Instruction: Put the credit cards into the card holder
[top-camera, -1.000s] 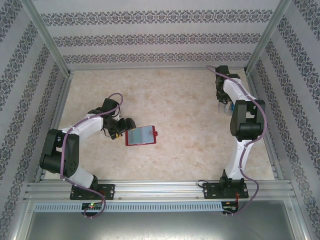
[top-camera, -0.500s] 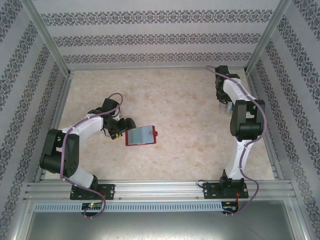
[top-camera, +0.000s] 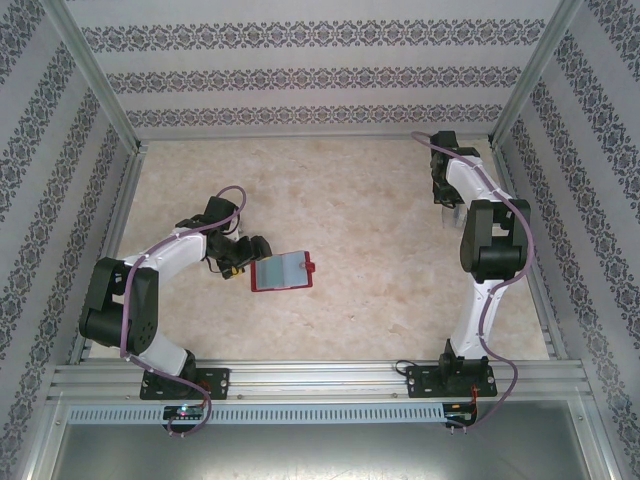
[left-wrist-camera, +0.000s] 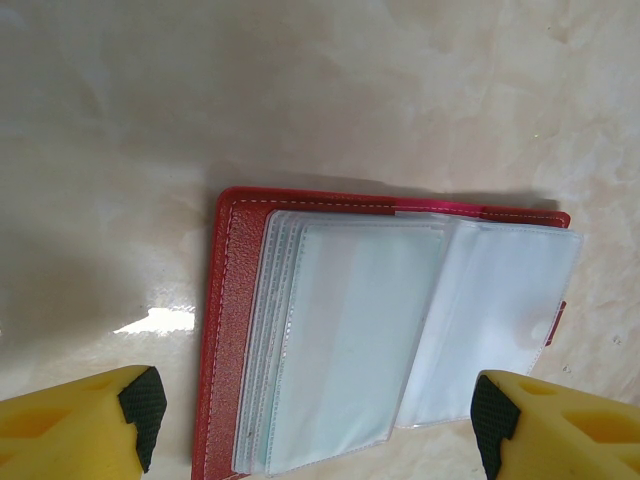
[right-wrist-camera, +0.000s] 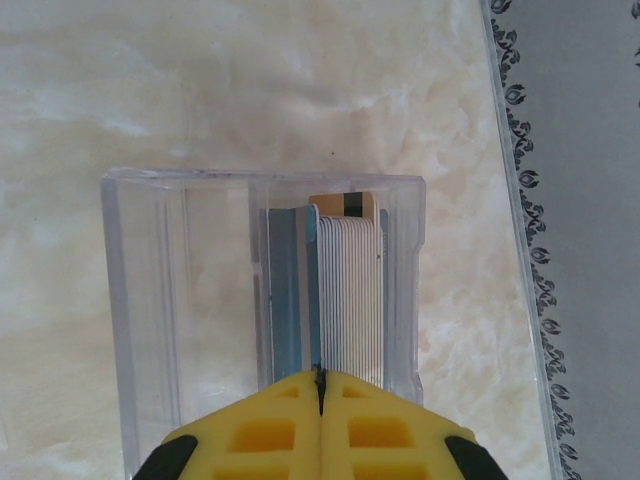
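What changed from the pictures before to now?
The right claw pinched shut above the credit cards standing in the clear box; whether it holds one, I cannot tell. The left claw stayed open over the red wallet, which did not move.

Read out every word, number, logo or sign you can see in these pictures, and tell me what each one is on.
No readable text in any view.
Red stitched wallet with clear plastic sleeves: no print showing.
Clear plastic box: no label.
Stack of thin cards standing in it: seen edge-on, faces hidden, nothing readable.
Patterned walls: ornament only, no letters.
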